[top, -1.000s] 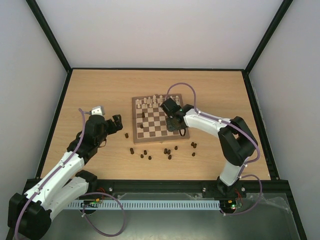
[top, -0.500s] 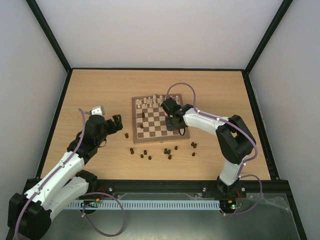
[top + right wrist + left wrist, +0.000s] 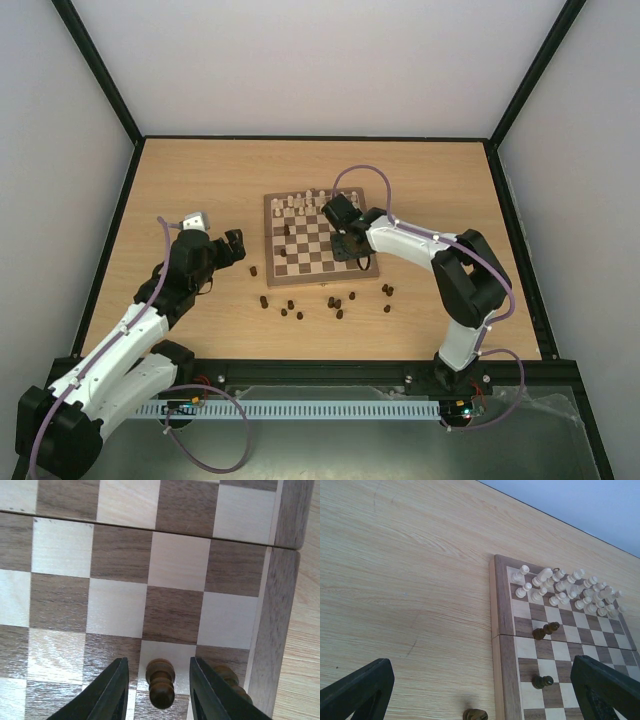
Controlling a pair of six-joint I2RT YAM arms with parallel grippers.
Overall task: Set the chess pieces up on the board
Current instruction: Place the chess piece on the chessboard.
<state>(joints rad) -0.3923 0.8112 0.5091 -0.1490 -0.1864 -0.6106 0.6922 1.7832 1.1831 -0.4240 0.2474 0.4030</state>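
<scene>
The board lies mid-table, with pale pieces along its far rows. My right gripper hangs low over the board's near right corner. In the right wrist view it is open, its fingers either side of a dark pawn that stands on a cream square, with a gap on each side. A second dark piece stands just right of it. Two more dark pieces stand near the board's left side. My left gripper is open and empty over bare table left of the board.
Several dark pieces lie scattered on the table in front of the board, one close to my left gripper and two near my right arm. The pale pieces crowd the board's far rows.
My right gripper has opened and let go of the dark pawn, which now stands on its own on the board. The left arm has not moved.
</scene>
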